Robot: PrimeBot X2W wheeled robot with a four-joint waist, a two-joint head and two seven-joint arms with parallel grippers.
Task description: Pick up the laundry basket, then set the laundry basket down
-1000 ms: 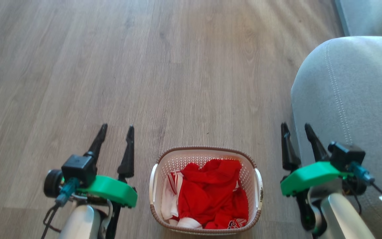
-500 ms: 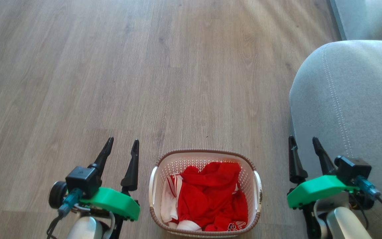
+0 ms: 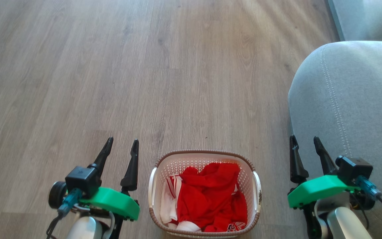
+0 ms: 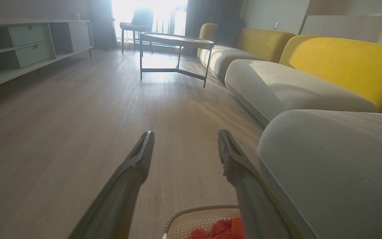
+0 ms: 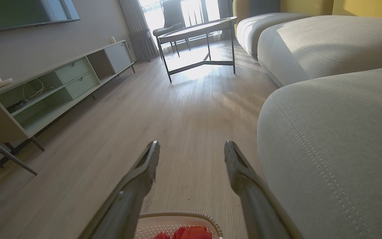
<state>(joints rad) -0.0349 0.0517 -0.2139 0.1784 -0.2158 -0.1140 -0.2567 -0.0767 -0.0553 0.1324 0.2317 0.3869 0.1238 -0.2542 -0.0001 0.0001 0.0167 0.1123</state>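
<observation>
The laundry basket (image 3: 204, 157), white perforated plastic with a brown woven-look rim, stands on the wood floor at the bottom centre of the head view, holding red and white clothes (image 3: 207, 199). Its white side handles face each arm. My left gripper (image 3: 122, 144) hovers open to the basket's left, nothing between its fingers. My right gripper (image 3: 304, 141) stands open to the basket's right, close to the grey sofa cushion. A sliver of the basket's rim shows at the bottom of the left wrist view (image 4: 197, 209) and of the right wrist view (image 5: 177, 215).
A grey sofa cushion (image 3: 350, 109) crowds the right side, right beside my right gripper. Further off stand a yellow-backed sofa (image 4: 337, 63), a metal-legged coffee table (image 4: 174, 41) and a low TV cabinet (image 5: 61, 83). Wood floor (image 3: 111, 66) stretches ahead and to the left.
Both grippers have sunk lower in the head view, the left slightly nearer the basket and the right slightly further from it; the view itself has shifted a little. The basket stays on the floor, both grippers still open.
</observation>
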